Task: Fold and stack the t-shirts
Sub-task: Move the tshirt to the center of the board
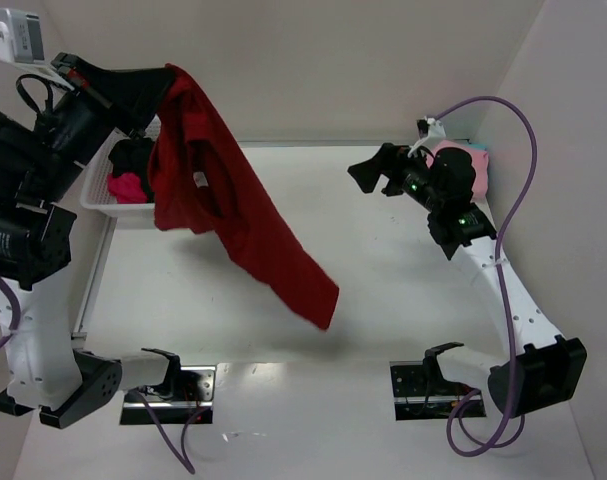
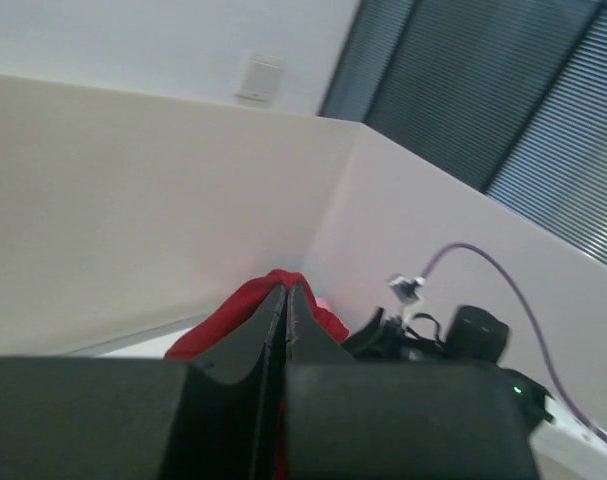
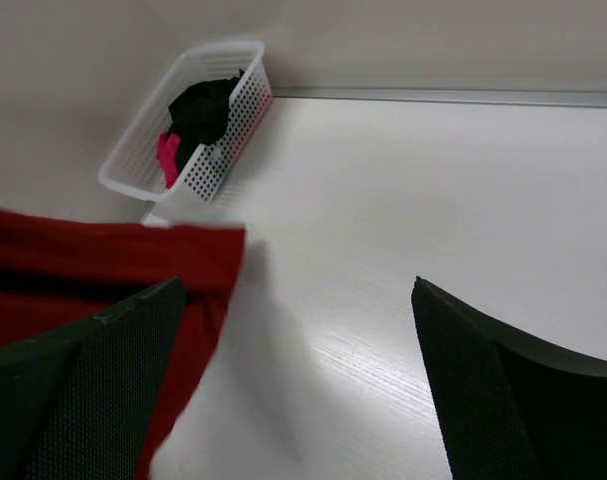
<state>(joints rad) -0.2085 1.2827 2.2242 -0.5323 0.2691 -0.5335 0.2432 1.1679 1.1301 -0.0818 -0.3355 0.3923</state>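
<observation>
My left gripper (image 1: pixel 166 74) is raised high at the back left, shut on a dark red t-shirt (image 1: pixel 233 210). The shirt hangs from it and trails down to the right over the table. In the left wrist view the closed gripper (image 2: pixel 287 290) pinches the red cloth (image 2: pixel 218 325). My right gripper (image 1: pixel 371 170) hovers open at the back right, with nothing between its fingers. In the right wrist view the gripper (image 3: pixel 298 285) faces the hanging red shirt (image 3: pixel 103 260), whose edge lies behind the left finger. A light pink folded t-shirt (image 1: pixel 478 172) sits behind the right wrist.
A white perforated basket (image 1: pixel 98 195) stands at the back left and holds a black t-shirt (image 1: pixel 131 155) and a magenta one (image 1: pixel 126 186). The right wrist view shows the basket (image 3: pixel 233 50) against the walls. White walls close in the table at the back and right.
</observation>
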